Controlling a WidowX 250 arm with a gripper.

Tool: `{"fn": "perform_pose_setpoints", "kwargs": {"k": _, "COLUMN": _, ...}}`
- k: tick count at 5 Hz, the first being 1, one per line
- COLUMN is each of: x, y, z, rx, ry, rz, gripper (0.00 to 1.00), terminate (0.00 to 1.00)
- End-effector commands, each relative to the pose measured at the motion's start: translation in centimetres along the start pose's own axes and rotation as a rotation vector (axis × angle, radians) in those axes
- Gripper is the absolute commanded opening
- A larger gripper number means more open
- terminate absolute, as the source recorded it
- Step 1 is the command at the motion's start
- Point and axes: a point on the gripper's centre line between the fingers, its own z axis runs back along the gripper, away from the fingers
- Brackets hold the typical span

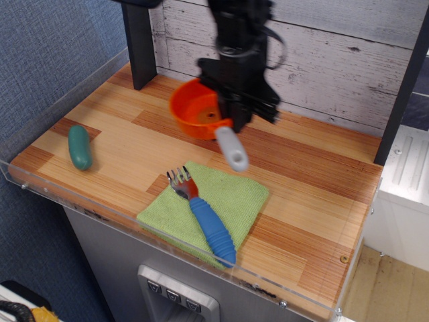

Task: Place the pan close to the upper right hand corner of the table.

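Note:
The small orange pan (194, 107) with its light-grey handle (232, 149) is held above the middle back of the wood-plank table (315, 181). The handle points toward the front. My black gripper (231, 114) comes down from above and is shut on the pan's rim where the handle joins. The pan hangs a little above the tabletop, tilted slightly. The right back corner of the table lies further right, by the dark post.
A green cloth (234, 201) lies at the front middle with a blue-handled fork (204, 218) on it. A teal pickle-shaped toy (80, 147) lies at the left. A black post (139, 43) stands at the back left. A clear acrylic rim (167, 231) edges the table.

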Motion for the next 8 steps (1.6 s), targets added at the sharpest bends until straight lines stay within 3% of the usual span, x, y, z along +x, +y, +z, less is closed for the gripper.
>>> {"fn": "perform_pose_setpoints", "kwargs": {"k": 1, "x": 0.8, "y": -3.6, "z": 2.3, "rx": -0.031, "ry": -0.093, "rz": -0.110, "gripper": 0.00, "terminate": 0.00}}
{"fn": "perform_pose_setpoints", "kwargs": {"k": 4, "x": 2.4, "y": -9.1, "z": 1.0, "rx": -0.121, "ry": -0.139, "rz": -0.245, "gripper": 0.00, "terminate": 0.00}}
{"fn": "perform_pose_setpoints", "kwargs": {"k": 5, "x": 2.9, "y": -10.3, "z": -0.1, "rx": -0.108, "ry": -0.128, "rz": -0.277, "gripper": 0.00, "terminate": 0.00}}
{"fn": "perform_pose_setpoints", "kwargs": {"k": 7, "x": 3.3, "y": -11.0, "z": -1.3, "rx": -0.143, "ry": -0.124, "rz": -0.301, "gripper": 0.00, "terminate": 0.00}}
{"fn": "perform_pose_setpoints", "kwargs": {"k": 8, "x": 3.3, "y": -11.2, "z": -1.3, "rx": -0.150, "ry": -0.116, "rz": -0.305, "gripper": 1.00, "terminate": 0.00}}
